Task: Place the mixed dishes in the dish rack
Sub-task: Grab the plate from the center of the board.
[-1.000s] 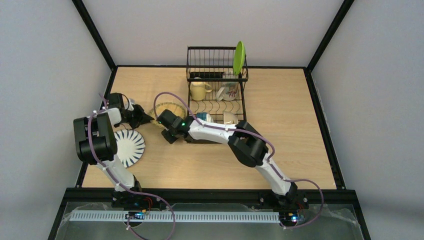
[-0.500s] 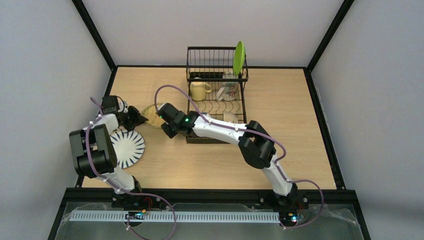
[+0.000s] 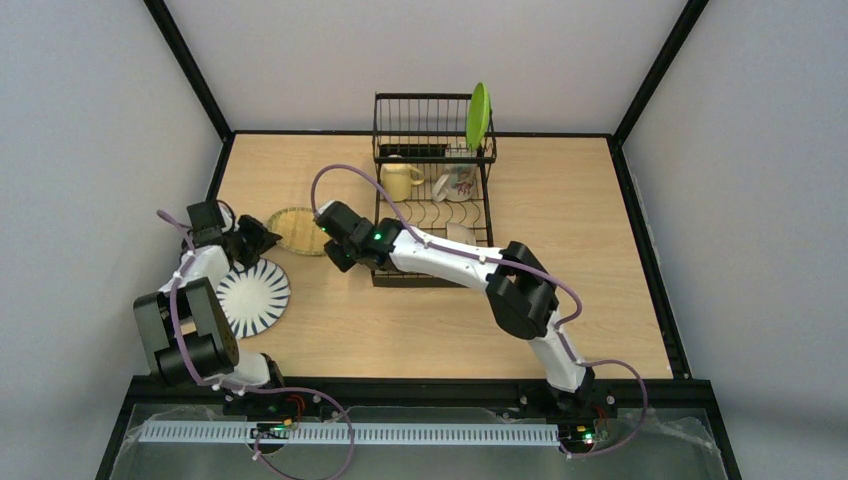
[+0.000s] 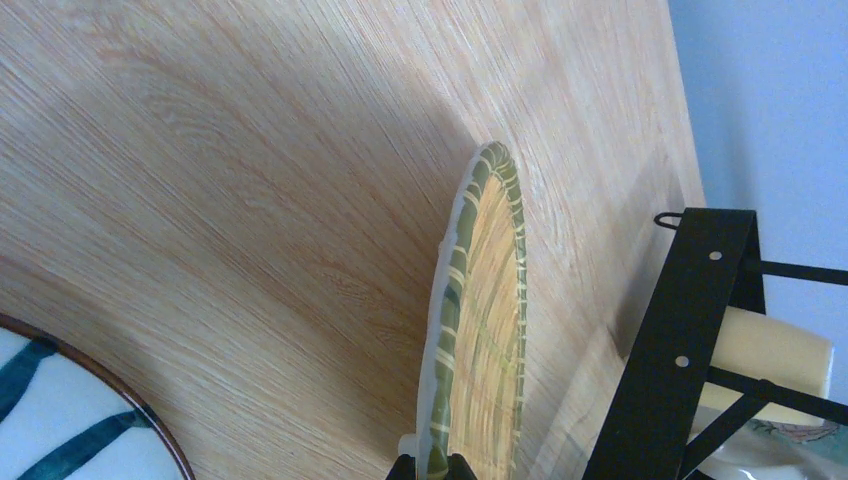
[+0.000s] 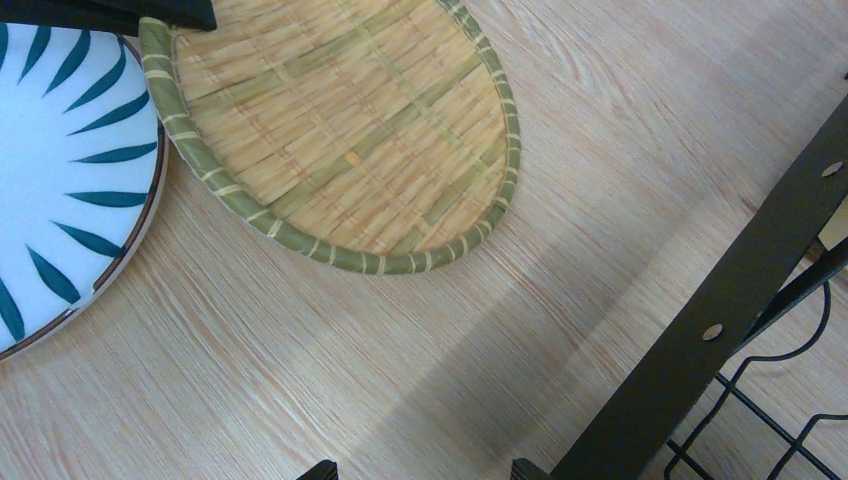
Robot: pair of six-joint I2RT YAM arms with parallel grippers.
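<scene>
Woven-plate step. My left claw (image 3: 266, 238) pinches the rim of the tan woven-look plate (image 3: 300, 230), up off the tabletop (image 3: 560, 250) beside the dish rack (image 3: 435, 215); my right claw (image 3: 335, 258) hangs spread. Next, I judge, it needs carrying rackward.

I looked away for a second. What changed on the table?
The left gripper, shut on the woven plate's rim, lifted and carried it left, away from the rack. The right gripper, open, rose higher above the table and took hold of nothing. The striped plate, green plate and mug stayed put.
</scene>
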